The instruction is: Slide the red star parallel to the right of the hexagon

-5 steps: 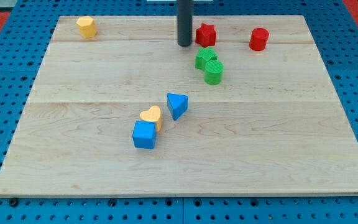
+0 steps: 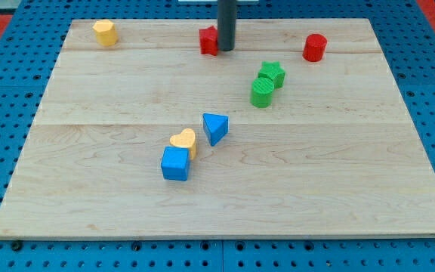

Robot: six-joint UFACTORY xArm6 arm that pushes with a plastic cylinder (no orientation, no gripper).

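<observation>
The red star [image 2: 208, 40] lies near the view's top, a little left of centre. My tip [image 2: 226, 49] touches its right side, and the rod hides part of it. The yellow hexagon [image 2: 105, 32] sits at the view's top left, far to the left of the star and at about the same height on the board.
A red cylinder [image 2: 315, 47] stands at the top right. A green star [image 2: 272, 74] and a green cylinder [image 2: 261, 92] touch each other right of centre. A blue triangle [image 2: 215, 127], a yellow heart [image 2: 183, 141] and a blue cube [image 2: 175, 163] cluster mid-board.
The red star has gone from the rod's right side to its left, closer to the hexagon. The green star has shifted right, now upper right of the green cylinder. The rod stands about where it was.
</observation>
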